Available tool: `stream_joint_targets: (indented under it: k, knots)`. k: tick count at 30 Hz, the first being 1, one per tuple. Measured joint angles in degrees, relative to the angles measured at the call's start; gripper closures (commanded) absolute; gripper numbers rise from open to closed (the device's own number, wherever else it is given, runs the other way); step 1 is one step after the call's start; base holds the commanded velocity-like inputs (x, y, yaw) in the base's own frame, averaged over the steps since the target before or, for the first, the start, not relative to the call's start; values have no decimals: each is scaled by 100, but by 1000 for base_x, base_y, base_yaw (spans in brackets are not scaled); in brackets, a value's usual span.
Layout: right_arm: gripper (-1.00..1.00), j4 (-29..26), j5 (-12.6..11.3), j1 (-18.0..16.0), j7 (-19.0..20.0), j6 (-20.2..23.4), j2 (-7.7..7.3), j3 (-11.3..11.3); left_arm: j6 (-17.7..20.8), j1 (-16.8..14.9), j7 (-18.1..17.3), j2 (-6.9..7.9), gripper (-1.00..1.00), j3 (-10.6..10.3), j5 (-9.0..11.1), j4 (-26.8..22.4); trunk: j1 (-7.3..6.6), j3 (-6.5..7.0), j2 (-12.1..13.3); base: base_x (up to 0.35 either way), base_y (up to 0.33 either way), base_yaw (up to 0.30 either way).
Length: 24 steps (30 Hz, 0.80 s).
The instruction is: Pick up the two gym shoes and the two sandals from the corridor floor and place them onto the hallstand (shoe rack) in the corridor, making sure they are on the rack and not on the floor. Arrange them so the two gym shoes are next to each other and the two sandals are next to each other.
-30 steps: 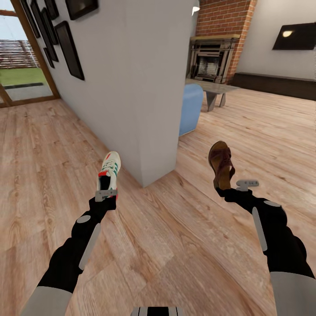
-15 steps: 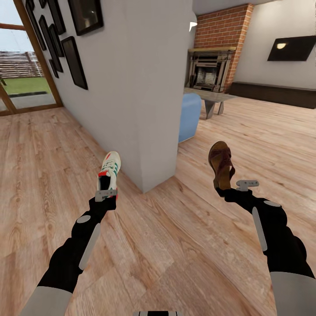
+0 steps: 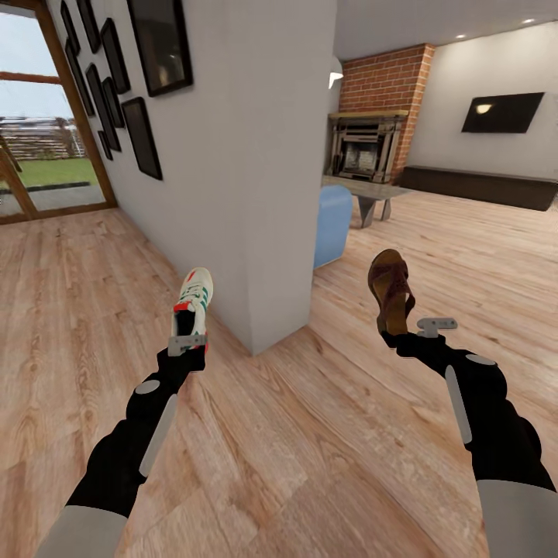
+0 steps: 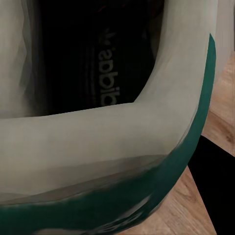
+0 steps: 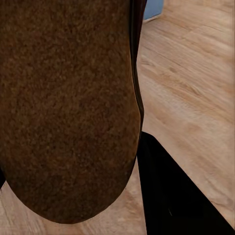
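You are carrying one gym shoe (image 3: 193, 298) pinched at its heel in the left tool (image 3: 187, 343), light and soft-walled. The right tool (image 3: 403, 332) is pinching one sandal (image 3: 390, 288) by its stiff sole's heel end, both hanging above the floor (image 3: 310, 434).

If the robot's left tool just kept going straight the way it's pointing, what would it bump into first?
Probably the grey wall. The left tool holds a gym shoe pointing forward, and the wall's lower edge lies just beyond the toe. Depth is hard to judge, so it might slide along the wall instead.

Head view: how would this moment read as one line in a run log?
left gripper: holds white green-striped gym shoe | right gripper: holds reddish-brown leather sandal | both clear of wood floor | hallstand: unseen
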Motion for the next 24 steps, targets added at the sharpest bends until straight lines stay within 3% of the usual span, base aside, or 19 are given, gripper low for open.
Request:
stream_joint_targets:
  k: [18, 24]
  knots:
    - [100, 0, -1, 0, 0, 0, 0, 0, 1, 0, 0, 0, 100, 0, 5, 8, -39, 503, 20, 0, 0, 0]
    - [100, 1, 3, 1, -1, 0, 0, 0, 2, 0, 0, 0, 100, 0, 8, 9, -38, 560, 21, 0, 0, 0]
